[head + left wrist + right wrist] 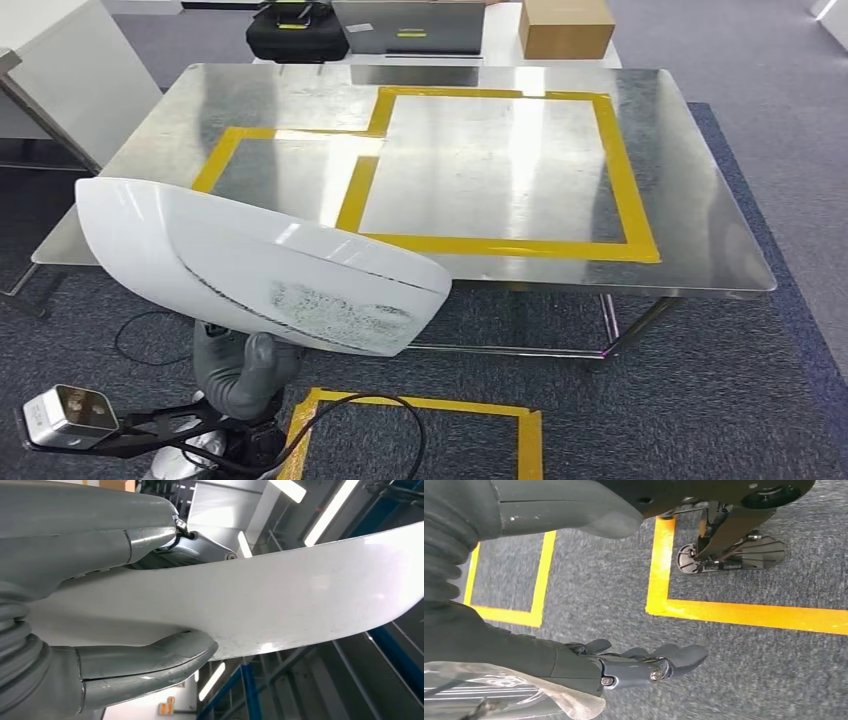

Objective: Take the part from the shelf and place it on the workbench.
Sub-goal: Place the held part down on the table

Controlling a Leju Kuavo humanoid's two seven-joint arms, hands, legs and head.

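Observation:
My left hand (240,370) grips a large white curved part (250,265) from below, holding it in the air in front of the near left edge of the steel workbench (700,240). In the left wrist view the thumb (150,657) presses one face of the white part (280,600) and the fingers (115,535) lie across the other. The part has a grey scuffed patch on its near face. My right hand (634,665) hangs over the carpet with its fingers loosely apart and nothing in it.
Yellow tape marks two rectangles on the workbench top (500,170). Behind it stand a black case (297,32), a laptop (410,27) and a cardboard box (565,27). A yellow tape square (420,430) and a black cable (400,420) lie on the carpet near my feet.

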